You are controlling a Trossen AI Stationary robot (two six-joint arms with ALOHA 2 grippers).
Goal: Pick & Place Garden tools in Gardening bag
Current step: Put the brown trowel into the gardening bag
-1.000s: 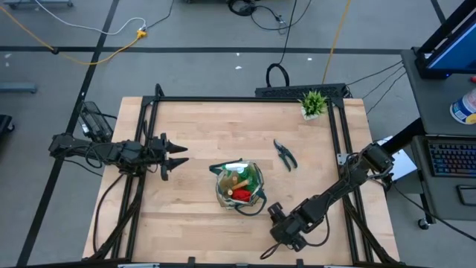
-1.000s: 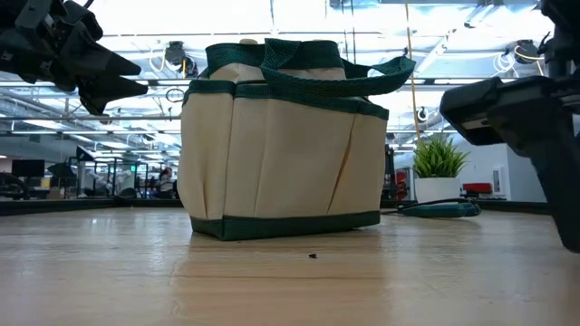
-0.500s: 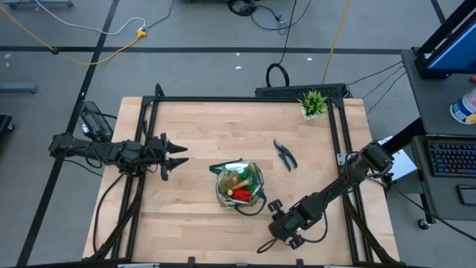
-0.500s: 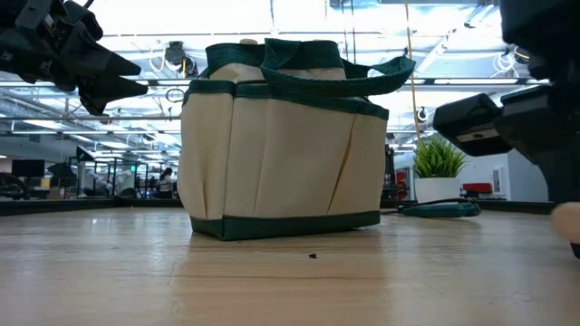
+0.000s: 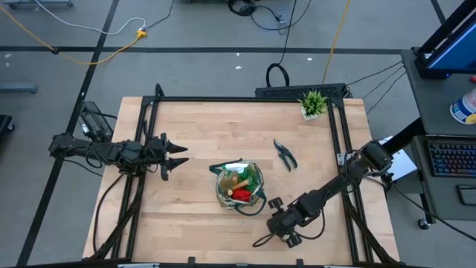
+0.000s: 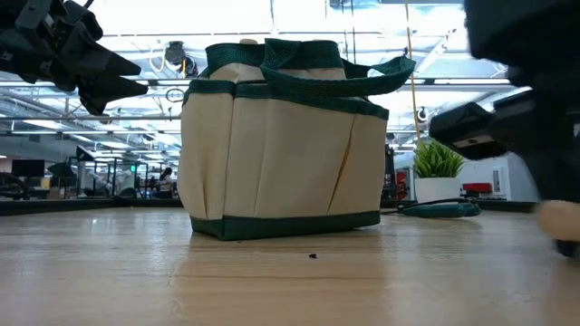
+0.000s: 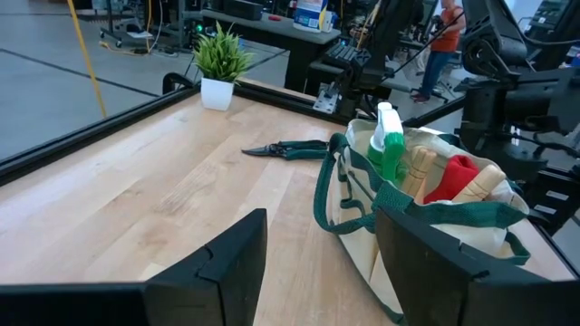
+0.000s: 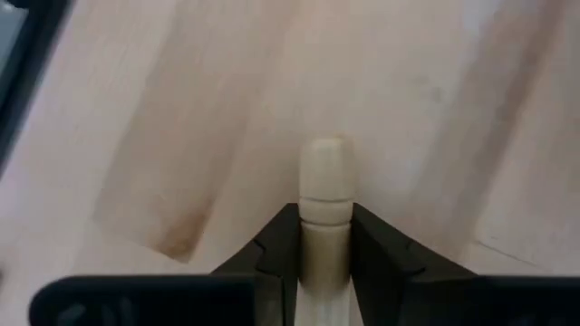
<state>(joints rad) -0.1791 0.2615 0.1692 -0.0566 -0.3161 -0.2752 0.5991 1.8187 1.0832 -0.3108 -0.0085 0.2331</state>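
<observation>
My right gripper [image 8: 324,237] pinches a wooden tool handle [image 8: 324,195] lengthwise near the counter's [image 5: 201,126] near edge, right of the gardening bag [image 5: 239,186]; my left gripper [image 5: 178,157] hangs spread.

A robotics lab or workshop hall is showing here. A wooden desk [image 5: 201,134] is sitting in a black metal frame [image 5: 245,97] on a grey concrete floor [image 5: 186,37], where yellow and white cables [image 5: 97,45] are trailing. Beside it a second bench is carrying a keyboard [image 5: 451,158]. Across the room, rows of bright ceiling lights [image 6: 163,86] are running over long lines of workstations, and more dark robot arms [image 7: 507,54] are standing behind, with a person [image 7: 444,27] walking past them.
</observation>
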